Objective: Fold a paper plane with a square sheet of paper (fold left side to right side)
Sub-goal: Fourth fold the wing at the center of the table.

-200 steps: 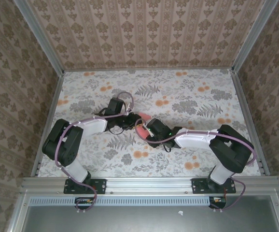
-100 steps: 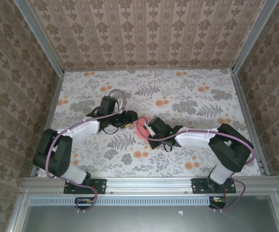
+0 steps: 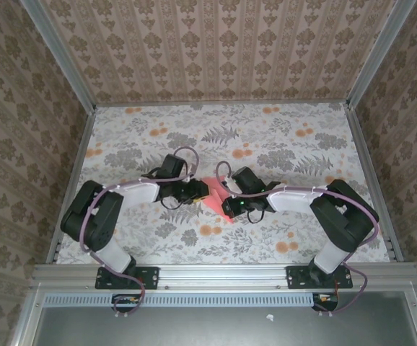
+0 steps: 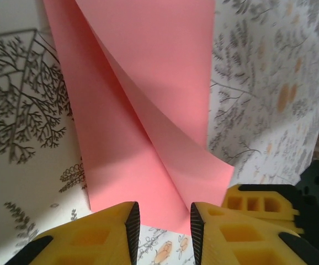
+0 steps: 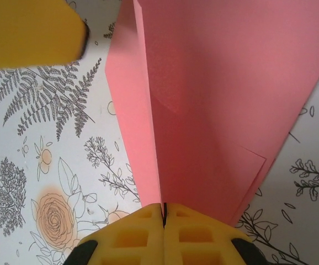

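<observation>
While our right gripper clamps tight on a fold of the thin salmon-pink paper sheet, we see our left gripper slightly parted, empty, at its edge on the floral-print table.

Floral-print tabletop, damask-patterned walls, aluminium frame rail along the near edge.

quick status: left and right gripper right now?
Left gripper: open, holding nothing; pink paper just ahead.
Right gripper: shut on the pink paper.
</observation>
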`<state>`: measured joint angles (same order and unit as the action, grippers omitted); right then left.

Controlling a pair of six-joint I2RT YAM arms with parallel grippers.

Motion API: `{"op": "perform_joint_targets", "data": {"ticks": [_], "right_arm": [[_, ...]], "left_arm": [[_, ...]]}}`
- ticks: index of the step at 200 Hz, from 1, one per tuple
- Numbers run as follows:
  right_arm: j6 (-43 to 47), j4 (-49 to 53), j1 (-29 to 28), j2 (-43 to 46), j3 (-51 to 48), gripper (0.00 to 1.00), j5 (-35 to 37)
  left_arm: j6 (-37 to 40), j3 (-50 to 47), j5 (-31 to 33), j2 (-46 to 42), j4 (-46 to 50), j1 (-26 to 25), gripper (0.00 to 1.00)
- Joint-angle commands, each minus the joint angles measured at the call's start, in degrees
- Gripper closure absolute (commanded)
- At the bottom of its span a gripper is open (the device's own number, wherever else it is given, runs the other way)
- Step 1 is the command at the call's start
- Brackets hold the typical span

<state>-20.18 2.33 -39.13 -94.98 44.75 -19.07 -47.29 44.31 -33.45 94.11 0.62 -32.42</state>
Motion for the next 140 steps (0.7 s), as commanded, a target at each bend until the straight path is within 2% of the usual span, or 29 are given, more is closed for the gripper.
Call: {"op": "perform_joint_targets", "data": {"ticks": [1, 105, 140], "right_arm": [[-1.6, -1.4, 0.5, -1.3, -0.8, 1.00, -3.5], [-2.1, -2.4, 1.9, -2.7, -0.8, 1.00, -5.9], [-3.0, -3.1, 2.9, -1.2, -0.8, 0.87, -8.3]], "left_arm": [[-0.7, 3.0, -0.7, 2.1, -2.0, -0.8, 0.67], [-1.1, 5.6, 0.8, 8.6, -1.9, -2.3, 0.65], [-0.2, 5.9, 2.3, 8.6, 0.7, -2.2, 0.65]]}}
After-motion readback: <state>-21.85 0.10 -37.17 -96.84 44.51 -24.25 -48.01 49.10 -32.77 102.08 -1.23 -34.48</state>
